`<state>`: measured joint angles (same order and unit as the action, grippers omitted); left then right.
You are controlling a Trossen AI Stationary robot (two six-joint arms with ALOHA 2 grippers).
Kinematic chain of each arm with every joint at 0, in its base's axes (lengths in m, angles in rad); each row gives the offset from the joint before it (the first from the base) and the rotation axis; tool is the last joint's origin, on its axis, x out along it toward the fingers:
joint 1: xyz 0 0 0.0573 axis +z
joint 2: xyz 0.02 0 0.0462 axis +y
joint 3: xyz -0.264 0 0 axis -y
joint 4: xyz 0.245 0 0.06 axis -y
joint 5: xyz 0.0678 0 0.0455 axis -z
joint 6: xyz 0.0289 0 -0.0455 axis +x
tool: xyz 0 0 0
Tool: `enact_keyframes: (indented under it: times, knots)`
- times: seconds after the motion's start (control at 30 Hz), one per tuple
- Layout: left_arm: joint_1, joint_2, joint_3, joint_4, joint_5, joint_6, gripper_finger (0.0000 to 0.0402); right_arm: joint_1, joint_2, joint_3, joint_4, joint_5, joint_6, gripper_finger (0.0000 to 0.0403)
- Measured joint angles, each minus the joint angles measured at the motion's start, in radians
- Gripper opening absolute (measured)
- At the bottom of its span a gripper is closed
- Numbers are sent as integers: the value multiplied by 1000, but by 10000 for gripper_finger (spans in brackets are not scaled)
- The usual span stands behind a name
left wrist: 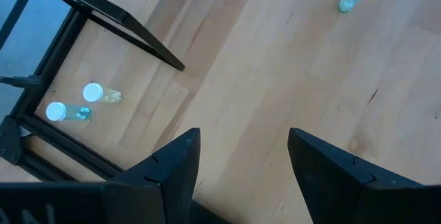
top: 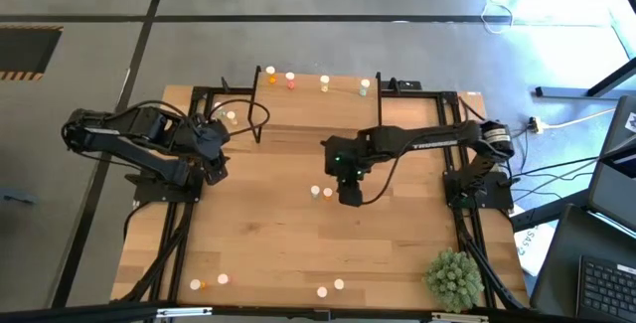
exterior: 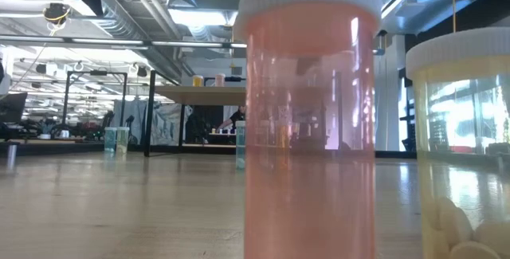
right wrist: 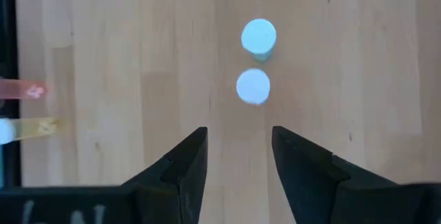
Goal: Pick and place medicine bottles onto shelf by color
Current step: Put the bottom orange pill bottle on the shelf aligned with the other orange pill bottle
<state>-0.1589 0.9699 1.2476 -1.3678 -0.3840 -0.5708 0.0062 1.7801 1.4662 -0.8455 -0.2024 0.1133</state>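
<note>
Wooden shelf (top: 308, 92) carries four medicine bottles (top: 290, 81); roughly eight dot the tabletop (top: 258, 243). Right gripper (top: 349, 197), released, hovers beside a pair (top: 321, 194). Left gripper (top: 213, 171), released, empty, waits near the shelf.

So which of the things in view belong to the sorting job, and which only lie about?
For the job:
- small white-capped medicine bottles: four on the shelf, two at mid-table, four along the near edge
- small light-wood shelf on black legs
- right claw, open above the mid-table pair
- left claw, open

Lying about:
- spiky green plant ball
</note>
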Motion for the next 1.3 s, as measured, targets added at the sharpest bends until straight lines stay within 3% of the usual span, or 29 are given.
enact_keyframes:
  times: [0.47,0.83,1.03,1.3]
  knots:
    - [0,0,0,0,0,4,215,1,108,0,86,0,-13,165]
    - [0,0,0,0,-4,-22,215,1,110,31,85,-4,13,165]
    - [-1,0,0,-4,-13,-45,215,4,82,59,56,-12,5,165]
    - [-103,-4,-3,-12,57,-96,215,26,-32,59,38,104,12,165]
